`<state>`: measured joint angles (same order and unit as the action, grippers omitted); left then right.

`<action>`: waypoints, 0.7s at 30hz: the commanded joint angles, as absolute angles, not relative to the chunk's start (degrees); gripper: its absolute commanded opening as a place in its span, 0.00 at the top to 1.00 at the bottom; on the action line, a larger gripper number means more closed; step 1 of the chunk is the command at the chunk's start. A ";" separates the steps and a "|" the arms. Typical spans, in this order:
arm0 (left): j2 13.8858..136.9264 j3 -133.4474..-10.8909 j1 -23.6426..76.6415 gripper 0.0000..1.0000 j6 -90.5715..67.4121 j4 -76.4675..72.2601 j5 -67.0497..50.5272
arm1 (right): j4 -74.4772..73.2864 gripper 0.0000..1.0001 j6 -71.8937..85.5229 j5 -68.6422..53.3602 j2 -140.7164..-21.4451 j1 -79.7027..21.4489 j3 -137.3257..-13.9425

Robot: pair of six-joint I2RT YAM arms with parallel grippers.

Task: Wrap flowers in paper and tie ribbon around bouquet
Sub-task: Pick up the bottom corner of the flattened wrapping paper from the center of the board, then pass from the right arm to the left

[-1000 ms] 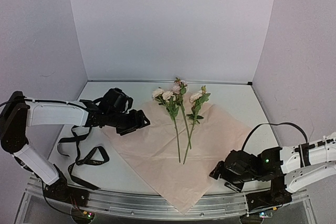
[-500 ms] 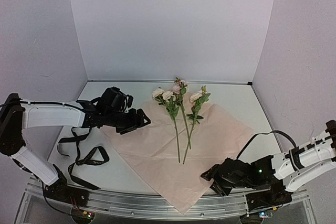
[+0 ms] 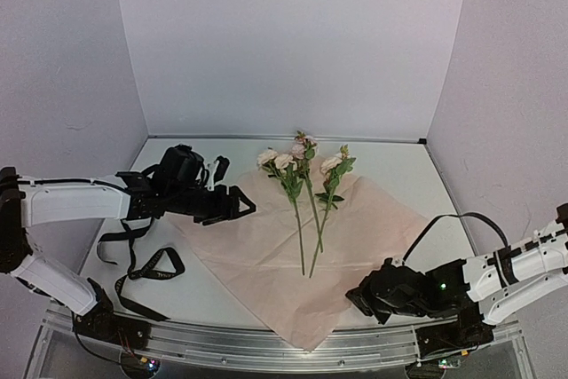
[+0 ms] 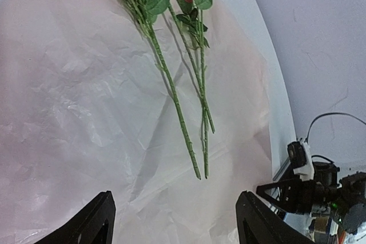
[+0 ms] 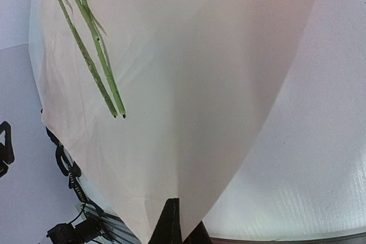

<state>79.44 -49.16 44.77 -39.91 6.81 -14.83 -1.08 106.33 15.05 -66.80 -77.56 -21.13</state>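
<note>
The flowers lie with their stems across the pink paper, blooms toward the back wall. My right gripper is at the paper's near right edge. In the right wrist view it is shut on that edge, and the paper rises from the fingers in a fold. My left gripper is open over the paper's left corner. Its fingers stand wide apart above the sheet, holding nothing. The black ribbon lies looped on the table at the left.
The white table is boxed in by pale walls at the back and both sides. A metal rail runs along the near edge. The right arm shows at the far right of the left wrist view.
My right gripper has slid left to the paper's near right edge and closed on it. The left arm has drawn back slightly to the left, jaws still wide.
</note>
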 commanded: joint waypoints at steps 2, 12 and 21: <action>75.13 -48.88 45.36 0.26 -32.17 1.36 -21.60 | -0.86 1.00 104.72 21.86 -65.22 -76.31 -24.68; 69.92 -48.72 53.50 0.26 -14.17 2.74 -25.50 | -0.88 1.00 112.26 19.21 -73.02 -70.41 -34.53; 69.11 -46.43 64.44 0.20 -12.57 4.88 -21.95 | -8.33 1.00 117.05 19.96 -70.85 -70.14 -36.51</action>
<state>68.31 -45.98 61.73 -14.81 4.01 -23.60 -3.67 113.28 18.98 -72.58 -70.30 -34.34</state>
